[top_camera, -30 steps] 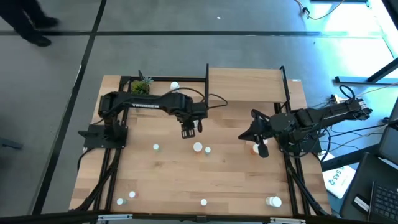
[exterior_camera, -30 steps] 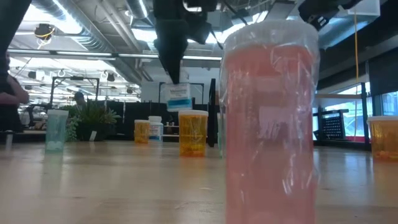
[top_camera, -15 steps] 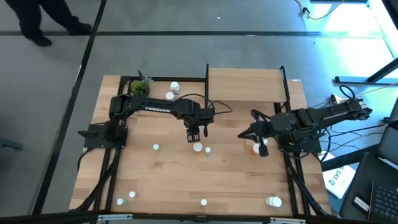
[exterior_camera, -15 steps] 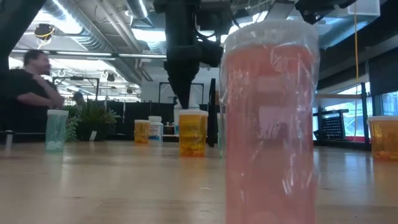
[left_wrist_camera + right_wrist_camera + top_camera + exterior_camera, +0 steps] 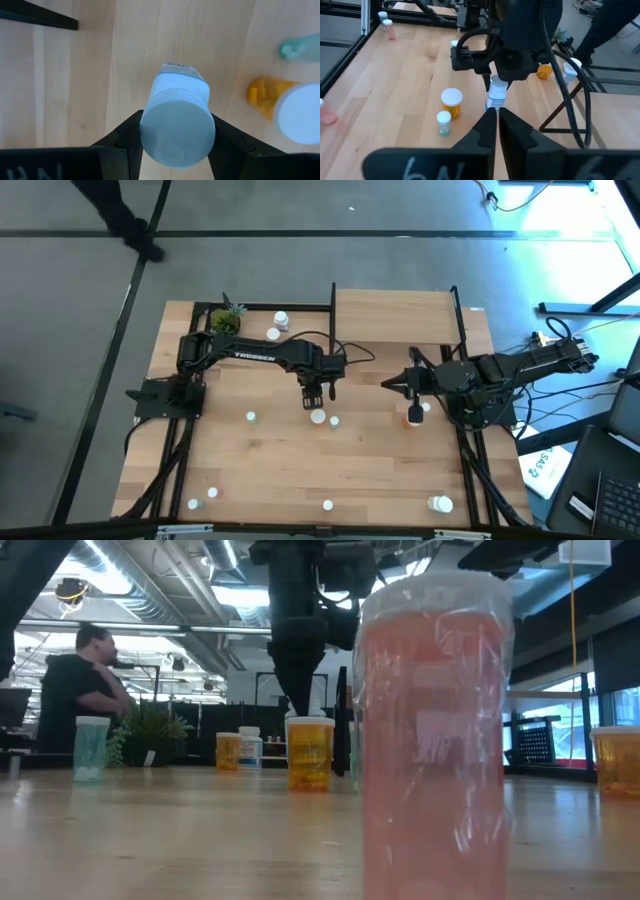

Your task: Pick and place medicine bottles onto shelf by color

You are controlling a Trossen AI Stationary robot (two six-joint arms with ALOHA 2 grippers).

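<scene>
**Across the tabletop, bottles near and far**

We see a tall pinkish-red translucent bottle [image 5: 435, 740] filling the near foreground, its white cap wrapped in clear film. Behind it on the light-wood tabletop [image 5: 180, 840] stands an orange bottle with a white cap [image 5: 309, 753], and a dark arm [image 5: 297, 630] comes down from above to just over that cap. Farther left we find a smaller orange bottle [image 5: 228, 751] beside a white bottle [image 5: 249, 747], a pale green bottle [image 5: 91, 748], and a leafy potted plant [image 5: 150, 733]. A second large orange bottle [image 5: 616, 762] sits at the right edge. A person in dark clothing [image 5: 82, 680] stands in the room beyond.
</scene>
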